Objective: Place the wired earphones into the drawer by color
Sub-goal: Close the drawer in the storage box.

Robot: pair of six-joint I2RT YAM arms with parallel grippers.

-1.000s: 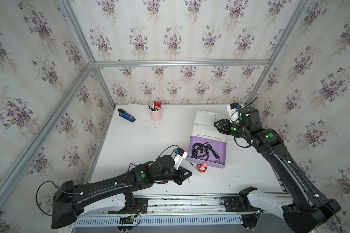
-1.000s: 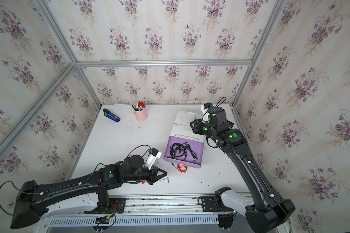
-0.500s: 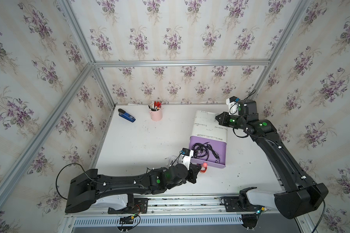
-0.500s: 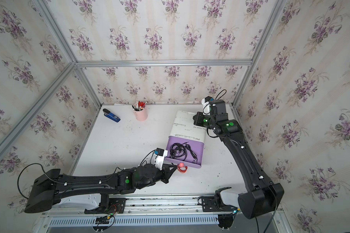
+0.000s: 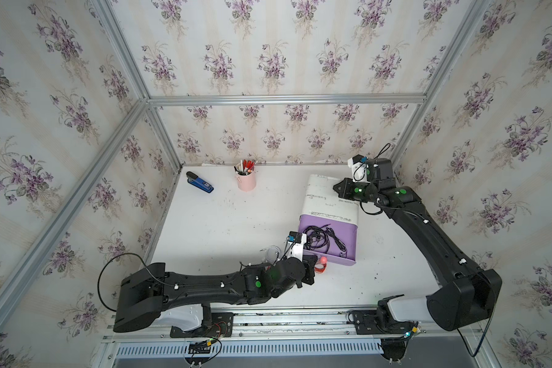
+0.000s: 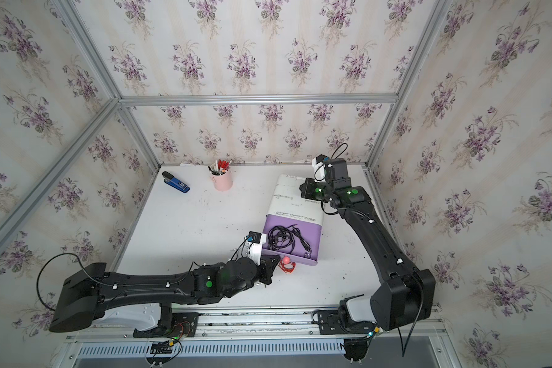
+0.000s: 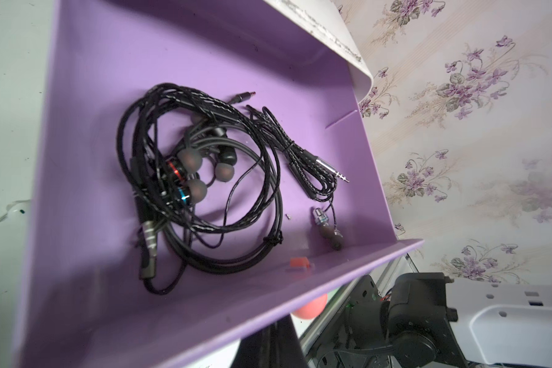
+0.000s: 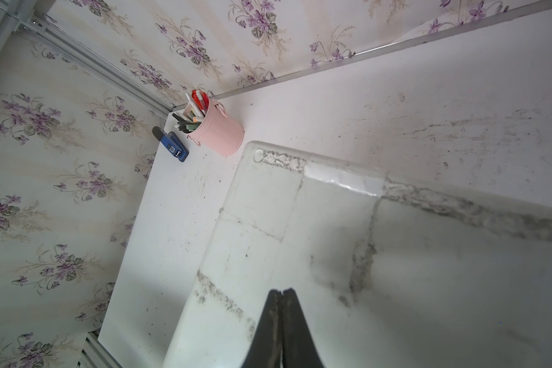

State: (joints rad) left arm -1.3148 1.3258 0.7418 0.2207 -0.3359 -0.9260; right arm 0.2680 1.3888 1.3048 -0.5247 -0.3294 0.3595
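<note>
The purple drawer (image 5: 348, 235) (image 6: 313, 234) stands pulled out of a white cabinet (image 5: 330, 197). Black wired earphones (image 5: 324, 237) (image 6: 282, 237) (image 7: 204, 178) lie tangled inside it. Red wired earphones (image 5: 319, 269) (image 6: 286, 267) lie on the table just before the drawer front, below its pink knob (image 7: 309, 307). A faint white bundle (image 5: 272, 253) rests left of the drawer. My left gripper (image 5: 313, 270) (image 6: 273, 266) (image 7: 273, 331) is shut, low against the drawer front beside the red cord; nothing shows in it. My right gripper (image 5: 337, 189) (image 8: 282, 291) is shut and empty above the cabinet top.
A pink pen cup (image 5: 246, 180) (image 8: 217, 130) and a blue stapler (image 5: 200, 183) (image 8: 172, 146) stand at the back left. The cage walls close in behind and right of the cabinet. The right arm's base (image 5: 366, 322) sits at the front right.
My left arm has stretched right and forward to the drawer front by the red earphones. The right gripper has closed and drawn back over the cabinet top.
</note>
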